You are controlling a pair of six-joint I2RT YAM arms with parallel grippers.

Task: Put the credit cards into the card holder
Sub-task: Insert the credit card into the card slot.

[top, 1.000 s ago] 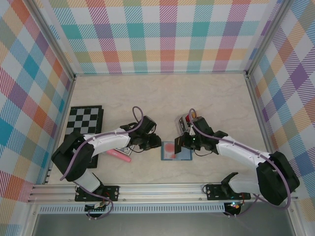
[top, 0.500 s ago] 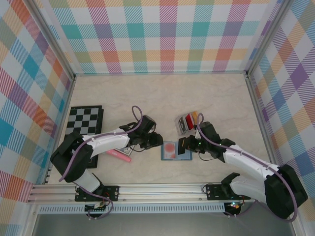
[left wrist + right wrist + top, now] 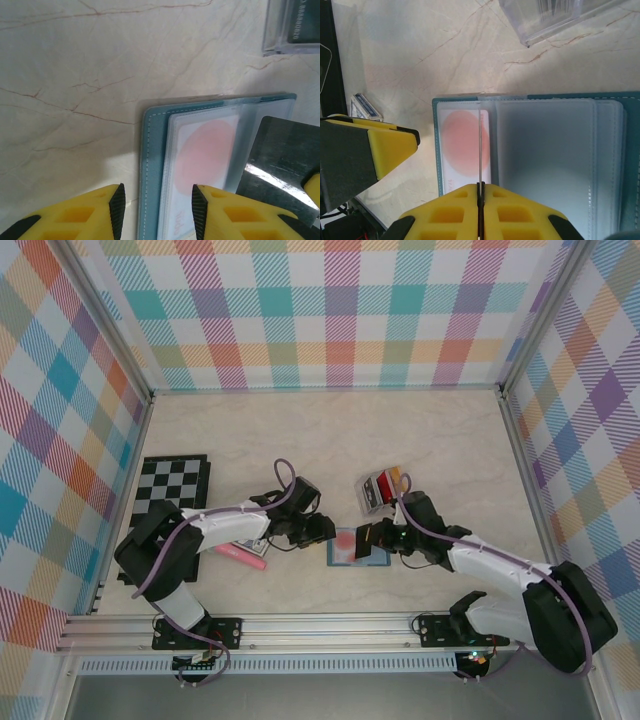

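The teal card holder (image 3: 372, 556) lies open and flat between the two arms, with a pink-circle card (image 3: 461, 142) under its clear left slot. My right gripper (image 3: 480, 186) is shut on a dark credit card (image 3: 280, 167). It holds the card on edge (image 3: 479, 145) over the middle of the card holder (image 3: 560, 150). My left gripper (image 3: 157, 210) is open, its fingers astride the left edge of the card holder (image 3: 152, 150) without touching it. The other credit cards (image 3: 381, 489) sit in a clear tray behind the holder.
The clear tray (image 3: 555, 15) lies just beyond the holder. A checkerboard (image 3: 170, 490) lies at the left, a pink stick (image 3: 240, 555) sits near the left arm, and a blue-and-white playing-card box (image 3: 365, 107) rests behind my left gripper (image 3: 322, 531).
My right gripper has stayed over the holder, with the card in it. My left gripper has opened a little and moved right to the holder's left edge.
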